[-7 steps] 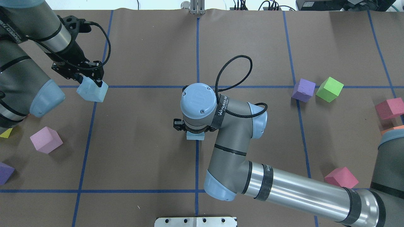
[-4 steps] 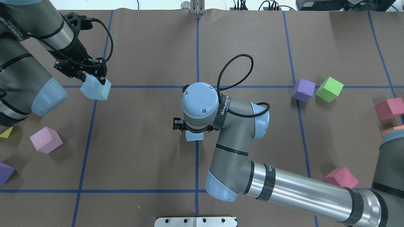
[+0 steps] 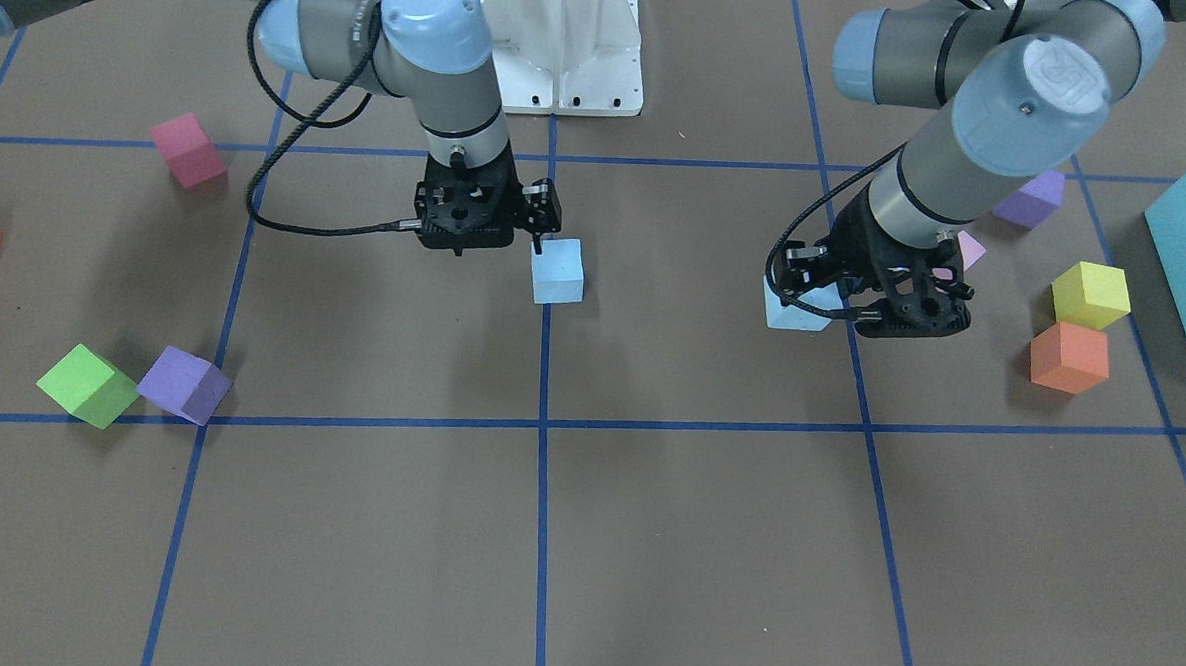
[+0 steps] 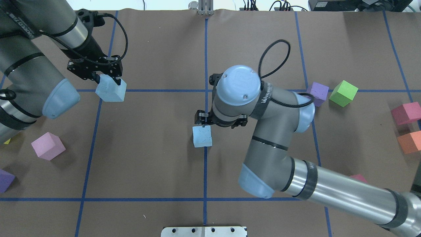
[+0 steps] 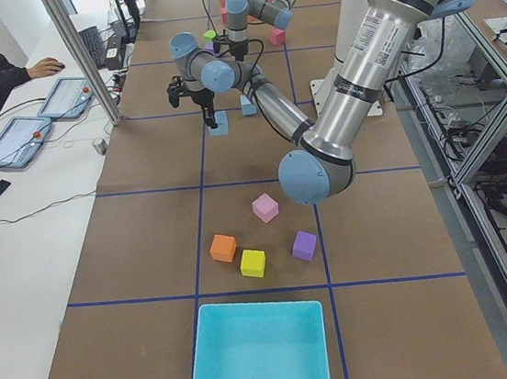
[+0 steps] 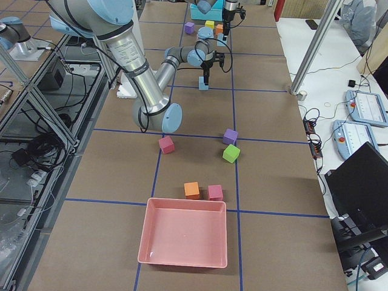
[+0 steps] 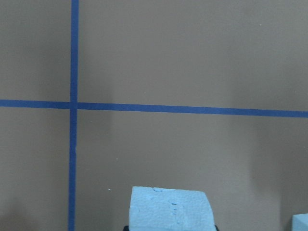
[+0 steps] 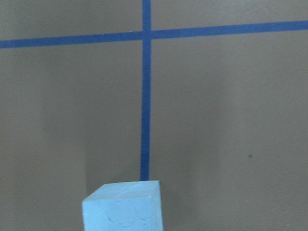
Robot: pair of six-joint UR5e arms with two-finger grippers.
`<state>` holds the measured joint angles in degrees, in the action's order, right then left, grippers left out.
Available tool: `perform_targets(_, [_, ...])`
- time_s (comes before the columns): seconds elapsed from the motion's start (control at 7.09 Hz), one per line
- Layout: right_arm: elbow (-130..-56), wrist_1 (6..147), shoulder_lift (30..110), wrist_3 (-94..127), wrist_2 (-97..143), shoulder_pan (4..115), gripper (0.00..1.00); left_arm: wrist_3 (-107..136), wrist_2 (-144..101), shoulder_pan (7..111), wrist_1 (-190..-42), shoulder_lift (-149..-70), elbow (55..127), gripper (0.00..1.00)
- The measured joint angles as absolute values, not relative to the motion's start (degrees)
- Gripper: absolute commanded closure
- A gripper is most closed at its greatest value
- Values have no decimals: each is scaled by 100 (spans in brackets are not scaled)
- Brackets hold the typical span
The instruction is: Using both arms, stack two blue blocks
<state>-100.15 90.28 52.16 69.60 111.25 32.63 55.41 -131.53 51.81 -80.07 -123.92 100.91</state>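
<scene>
The left gripper [image 4: 106,78] is clamped on the held block [image 4: 111,89], its fingers pressing two opposite side faces near the top, and carries it clear of the counter [image 4: 148,148], out toward the left edge and on the far side from the robot. The resting block [image 4: 202,136] sits on the counter about midway between the left and right edges, on the centre tape line [image 4: 206,49], free of any grip. The right gripper [image 3: 482,233] hangs just beside it with nothing in it, and its jaws look spread, one finger close by the block's upper corner. Both blocks look like light foam with nicked faces, so they should be soft, grippy and not fragile. A light squeeze on flat opposite faces seems enough, since a hard one would likely dent the foam and tilt the block. The resting block is light enough that a brush from a finger could shift it. Between the two blocks the counter shows bare in the overhead view, which leaves an open path across. The tightest spot is the right arm [image 4: 273,144], whose wrist looms just beside the landing place. The pink cube [image 4: 48,145] near the left edge and the purple cube [image 4: 317,93] and green cube [image 4: 343,93] toward the right edge lie well apart from that path.
</scene>
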Motion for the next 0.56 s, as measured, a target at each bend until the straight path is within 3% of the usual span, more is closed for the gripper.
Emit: perform_targets(0.56, [-10544,9046,6263,5411,12020,4591,0,6525,-12857,4539,-8016,-13306,9553,44])
